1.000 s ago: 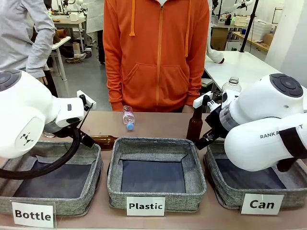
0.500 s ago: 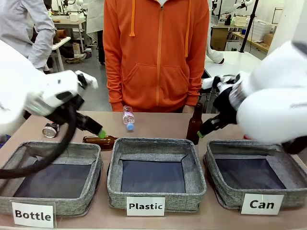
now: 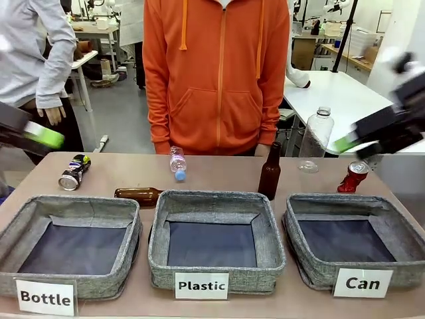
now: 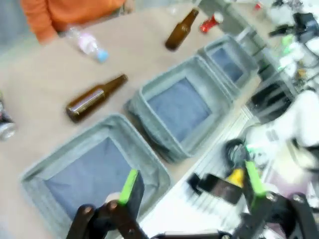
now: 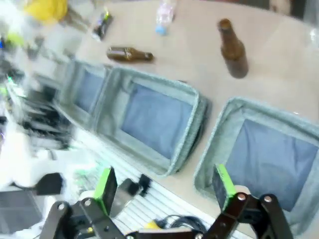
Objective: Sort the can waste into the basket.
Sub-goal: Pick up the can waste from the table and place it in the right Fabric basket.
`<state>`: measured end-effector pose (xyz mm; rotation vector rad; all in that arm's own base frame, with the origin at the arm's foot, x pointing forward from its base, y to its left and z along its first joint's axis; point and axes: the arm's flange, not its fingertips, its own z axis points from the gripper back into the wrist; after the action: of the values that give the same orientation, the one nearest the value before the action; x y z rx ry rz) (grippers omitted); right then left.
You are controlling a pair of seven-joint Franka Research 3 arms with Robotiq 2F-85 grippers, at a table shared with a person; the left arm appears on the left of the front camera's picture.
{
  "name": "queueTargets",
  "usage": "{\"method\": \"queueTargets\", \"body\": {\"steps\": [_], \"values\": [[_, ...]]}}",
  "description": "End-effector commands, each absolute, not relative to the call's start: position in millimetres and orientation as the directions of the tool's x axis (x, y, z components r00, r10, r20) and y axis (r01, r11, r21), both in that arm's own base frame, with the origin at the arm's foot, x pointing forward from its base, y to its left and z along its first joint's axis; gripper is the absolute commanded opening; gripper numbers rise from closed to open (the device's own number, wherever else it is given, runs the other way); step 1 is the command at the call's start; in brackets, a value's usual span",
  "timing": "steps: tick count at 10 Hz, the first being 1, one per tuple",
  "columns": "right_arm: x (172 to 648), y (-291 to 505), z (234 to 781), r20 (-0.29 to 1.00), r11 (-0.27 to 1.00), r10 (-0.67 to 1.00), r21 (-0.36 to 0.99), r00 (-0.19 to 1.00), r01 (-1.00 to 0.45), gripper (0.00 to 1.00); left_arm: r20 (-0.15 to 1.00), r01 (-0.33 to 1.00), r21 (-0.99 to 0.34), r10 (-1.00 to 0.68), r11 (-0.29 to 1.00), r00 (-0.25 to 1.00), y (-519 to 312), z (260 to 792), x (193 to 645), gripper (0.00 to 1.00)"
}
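Note:
The dark blue-black crushed can [image 3: 73, 171] lies at the table's far left, behind the "Bottle" basket. At the far right the shiny red crushed can [image 3: 352, 177] stands just behind the grey basket labelled "Can" [image 3: 332, 201]. My left gripper [image 3: 45, 136] is a blur at the left edge, above the table. My right gripper [image 3: 345, 141] is a blur high at the right, above the red can. The left wrist view shows its gripper [image 4: 192, 181] open and holding nothing. The right wrist gripper [image 5: 164, 184] is likewise open, above the Can basket [image 5: 239, 107].
Baskets labelled "Bottle" [image 3: 73, 203] and "Plastic" [image 3: 212, 197] stand left and middle. One brown bottle [image 3: 139, 195] lies behind them, another [image 3: 269, 171] stands upright. A small clear bottle [image 3: 176, 163] and a large one [image 3: 317, 131] are farther back. A person in orange [image 3: 216, 73] stands at the far side.
Both arms have swung up and outward from above the baskets to the picture's edges. The two cans, covered before, now show.

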<state>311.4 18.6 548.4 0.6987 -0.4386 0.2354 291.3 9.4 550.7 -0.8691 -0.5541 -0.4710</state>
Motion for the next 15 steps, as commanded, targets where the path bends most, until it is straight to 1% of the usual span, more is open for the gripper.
{"method": "queueTargets", "body": {"steps": [1, 2, 3, 4, 5, 6, 7, 12, 13, 14, 15], "values": [[303.5, -72.1, 493.1, 0.359, 0.554, -0.243, 0.814, 0.901, -0.174, 1.00, 0.546, 0.457, -0.796, 0.145, 0.397, 0.825, 112.3, 487.8, 287.4, 1.00], [299.3, -108.8, 474.7, 0.321, 0.457, -0.332, 0.877, 0.887, -0.147, 1.00, 0.495, 0.411, -0.863, 0.331, 0.293, 0.803, 149.9, 455.4, 270.5, 1.00], [305.9, -148.3, 446.9, 0.234, 0.317, -0.399, 0.942, 0.887, -0.106, 1.00, 0.418, 0.378, -0.907, 0.501, 0.185, 0.758, 178.2, 419.3, 256.3, 1.00], [312.6, -170.0, 424.8, 0.163, 0.225, -0.435, 0.972, 0.886, -0.068, 1.00, 0.363, 0.349, -0.926, 0.588, 0.143, 0.723, 181.4, 398.6, 246.6, 1.00], [317.9, -181.6, 408.1, 0.121, 0.158, -0.480, 0.986, 0.869, -0.050, 1.00, 0.331, 0.307, -0.940, 0.616, 0.149, 0.714, 176.8, 390.6, 248.1, 1.00], [323.6, -179.5, 400.3, 0.120, 0.186, -0.518, 0.982, 0.847, -0.026, 1.00, 0.351, 0.294, -0.936, 0.603, 0.195, 0.716, 165.6, 385.6, 254.9, 1.00], [294.1, -193.4, 425.1, 0.144, 0.228, -0.488, 0.973, 0.861, -0.033, 1.00, 0.349, 0.293, -0.937, 0.575, 0.191, 0.740, 242.0, 405.8, 242.3, 1.00], [294.1, -193.4, 425.1, 0.144, 0.228, -0.488, 0.973, 0.861, -0.033, 1.00, 0.349, 0.293, -0.937, 0.575, 0.191, 0.740, 242.0, 405.8, 242.3, 1.00], [294.1, -193.4, 425.1, 0.144, 0.228, -0.488, 0.973, 0.861, -0.033, 1.00, 0.318, 0.266, -0.948, 0.570, 0.175, 0.757, 243.8, 402.6, 241.4, 1.00], [294.1, -193.4, 425.1, 0.144, 0.228, -0.488, 0.973, 0.861, -0.033, 1.00, 0.391, 0.294, -0.917, 0.452, 0.271, 0.802, 233.9, 416.0, 238.7, 1.00], [294.1, -193.4, 425.1, 0.144, 0.228, -0.488, 0.973, 0.861, -0.033, 1.00, 0.394, 0.264, -0.896, 0.366, 0.356, 0.843, 228.5, 429.6, 254.7, 1.00]]}}
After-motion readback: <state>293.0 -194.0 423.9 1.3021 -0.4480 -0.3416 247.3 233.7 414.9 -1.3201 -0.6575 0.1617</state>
